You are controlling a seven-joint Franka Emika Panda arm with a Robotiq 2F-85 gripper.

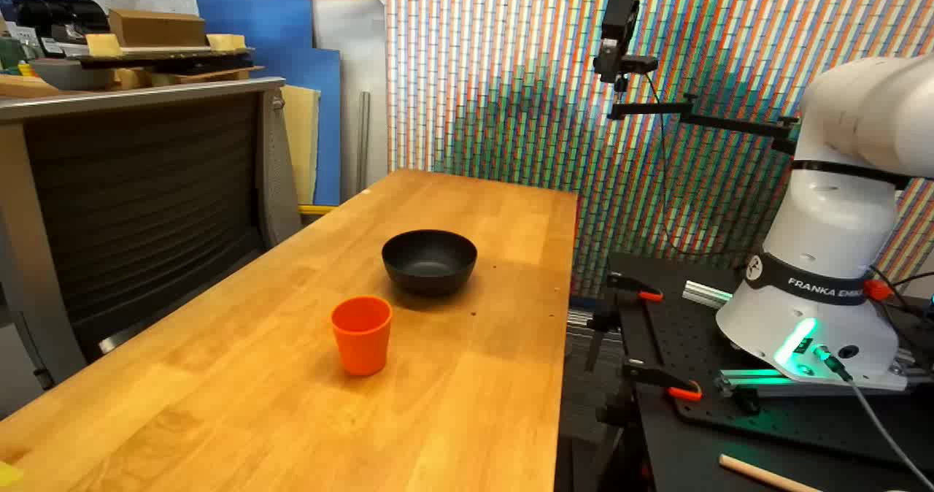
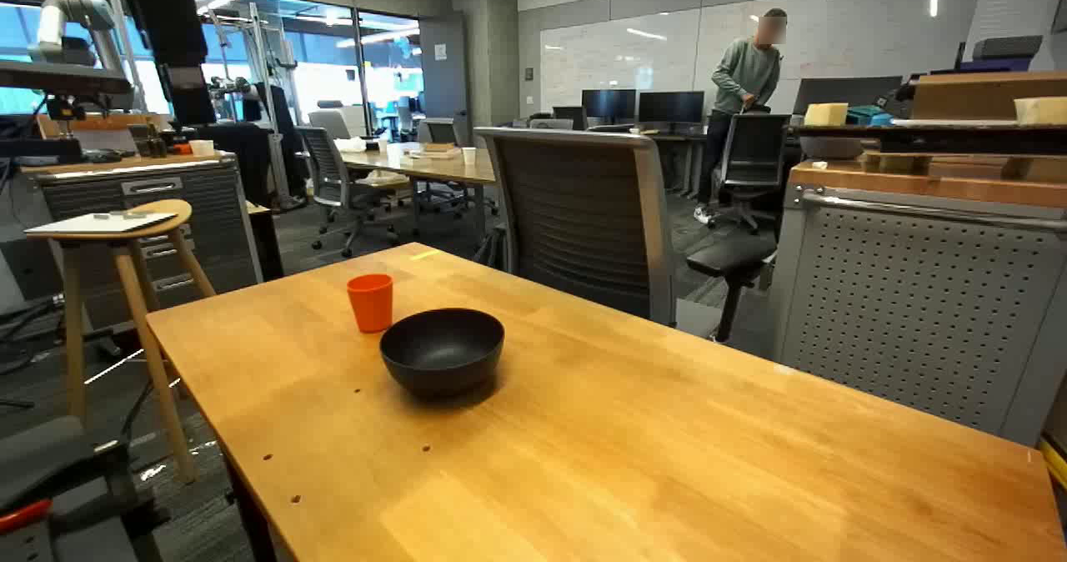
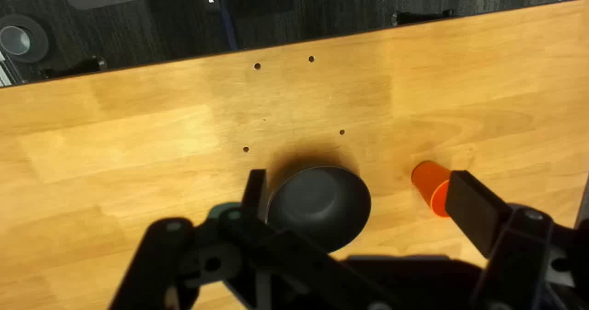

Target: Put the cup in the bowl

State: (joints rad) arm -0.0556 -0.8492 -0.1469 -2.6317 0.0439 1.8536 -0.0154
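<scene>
The orange-red cup (image 1: 363, 336) stands upright on the wooden table beside the round black bowl (image 1: 429, 262), with a small gap between them. The cup (image 2: 370, 303) and the bowl (image 2: 443, 352) show in both exterior views, and the bowl is empty. In the wrist view my gripper (image 3: 357, 179) is open, its fingers wide apart with nothing between them, high above the table. The bowl (image 3: 322, 199) shows near the left finger, which hides part of its edge. The right finger covers part of the rim of the cup (image 3: 429, 181). I cannot make out the gripper clearly in the exterior views.
The wooden table (image 1: 467, 404) has a few small holes. A mesh-backed chair (image 2: 579, 220) stands against its long side. The white robot base (image 1: 810, 287) stands on a black bench beside the table, with clamps (image 1: 660, 379) along the bench edge. A person (image 2: 746, 87) stands far back.
</scene>
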